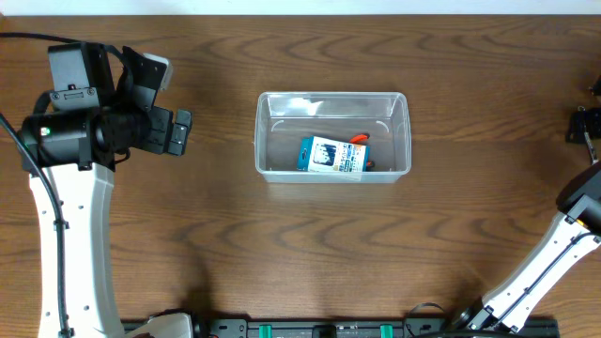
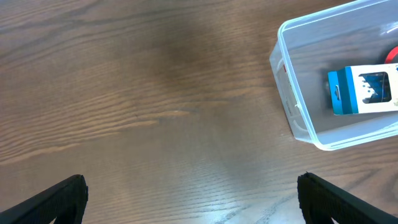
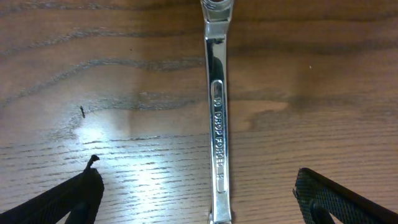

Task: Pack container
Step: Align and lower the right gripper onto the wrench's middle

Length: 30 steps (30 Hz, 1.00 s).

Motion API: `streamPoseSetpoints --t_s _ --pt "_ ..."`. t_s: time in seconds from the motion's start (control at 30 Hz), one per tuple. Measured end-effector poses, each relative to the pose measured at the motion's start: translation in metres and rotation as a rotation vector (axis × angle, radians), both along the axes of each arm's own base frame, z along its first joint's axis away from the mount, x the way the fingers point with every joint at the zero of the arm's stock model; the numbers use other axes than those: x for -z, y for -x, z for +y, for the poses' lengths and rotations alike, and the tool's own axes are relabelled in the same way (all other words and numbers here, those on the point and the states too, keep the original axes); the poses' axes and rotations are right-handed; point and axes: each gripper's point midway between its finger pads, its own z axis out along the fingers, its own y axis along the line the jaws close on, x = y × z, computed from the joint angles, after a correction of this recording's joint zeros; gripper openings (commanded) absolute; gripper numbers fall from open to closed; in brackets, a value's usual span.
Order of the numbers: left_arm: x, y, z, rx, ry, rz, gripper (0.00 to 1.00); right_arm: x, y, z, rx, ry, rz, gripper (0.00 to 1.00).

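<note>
- Overhead, a brown wood-grain table [image 1: 282,253] holds one clear container [image 1: 282,131], set just above the middle of the view with its long sides running left to right.
- Inside the container a blue-and-white box [image 1: 331,156] lies flat near the front wall, about midway from left to right.
- A small orange-red thing [image 1: 360,139] shows from behind the box's far right corner; what it is cannot be told.
- The left arm stands at the left edge, and the left gripper [image 1: 186,132] points toward the container's left end, near it but apart from it.
- From the left wrist, the left gripper [image 2: 193,199] is spread wide with nothing in it: two dark fingertips [image 2: 56,202] sit in the bottom corners with bare wood between them.
- The same view shows the container [image 2: 298,68] at the upper right, with the box [image 2: 367,90] inside and a sliver of red [image 2: 392,55] at the edge.
- The right arm rises from the bottom right, and the right gripper [image 1: 584,124] is partly cut off at the right edge, well apart from the container.
- From the right wrist, the right gripper [image 3: 202,199] is also spread wide and holds nothing.
- A shiny silver wrench [image 3: 216,124] lies flat on the wood, running straight up the middle between the two fingertips [image 3: 68,199] and touching neither.
- Stamped lettering runs along the wrench's shank, and its ends pass out of view.
</note>
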Motion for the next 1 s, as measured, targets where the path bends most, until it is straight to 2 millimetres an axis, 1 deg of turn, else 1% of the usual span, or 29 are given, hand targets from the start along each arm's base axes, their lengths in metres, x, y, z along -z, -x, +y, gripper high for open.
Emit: streamPoseSetpoints --t_s 0.37,0.77,0.87,1.0 --pt "0.000 0.000 0.000 0.000 0.000 0.000 0.98 0.000 0.007 -0.009 0.020 -0.007 -0.011 0.99" --pt "0.000 0.000 0.000 0.000 0.000 0.000 0.98 0.000 0.001 -0.012 0.018 0.002 -0.033 0.99" --pt "0.000 0.000 0.000 0.000 0.000 0.000 0.98 0.006 0.001 -0.011 0.018 -0.006 -0.027 0.99" --pt "0.000 0.000 0.000 0.000 0.000 0.000 0.98 0.022 0.004 -0.009 0.018 -0.026 -0.004 0.99"
